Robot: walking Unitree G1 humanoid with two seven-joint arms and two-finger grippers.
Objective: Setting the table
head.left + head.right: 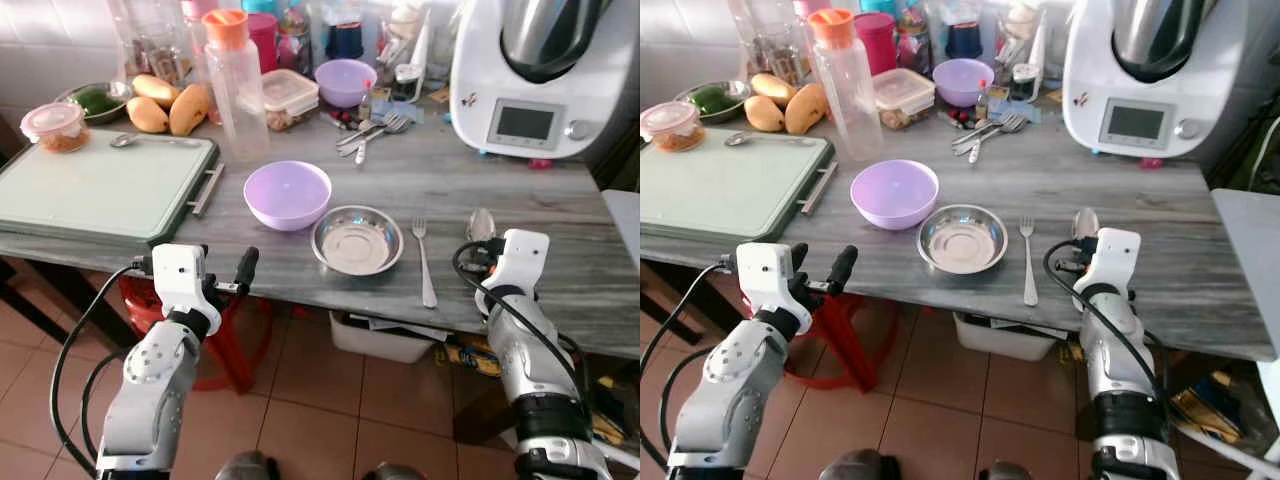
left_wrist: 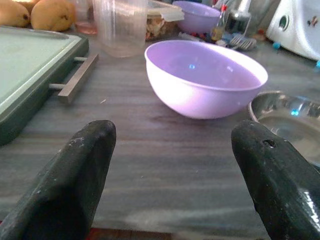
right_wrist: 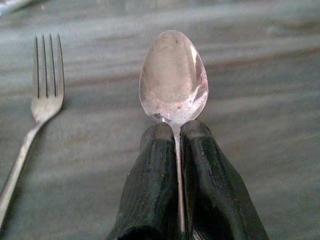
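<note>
A lilac bowl [image 1: 287,193] sits near the grey table's front edge [image 1: 300,285], with a shallow steel dish [image 1: 357,240] touching it on the right. A fork [image 1: 424,262] lies right of the dish, tines pointing away from me. Right of the fork is a spoon [image 3: 173,77], bowl facing up just over the tabletop, and my right gripper [image 3: 176,131] is shut on its handle. My left gripper [image 1: 225,280] is open at the table's front edge, aimed at the lilac bowl [image 2: 205,77], with nothing between its fingers [image 2: 85,165].
A green tray [image 1: 100,185] covers the table's left part. Behind the bowl stand a clear bottle with an orange cap [image 1: 235,85], mangoes [image 1: 170,105], loose cutlery [image 1: 375,130] and a second lilac bowl [image 1: 345,80]. A white kitchen machine [image 1: 530,75] is at back right. A red stool [image 1: 235,340] stands under the table.
</note>
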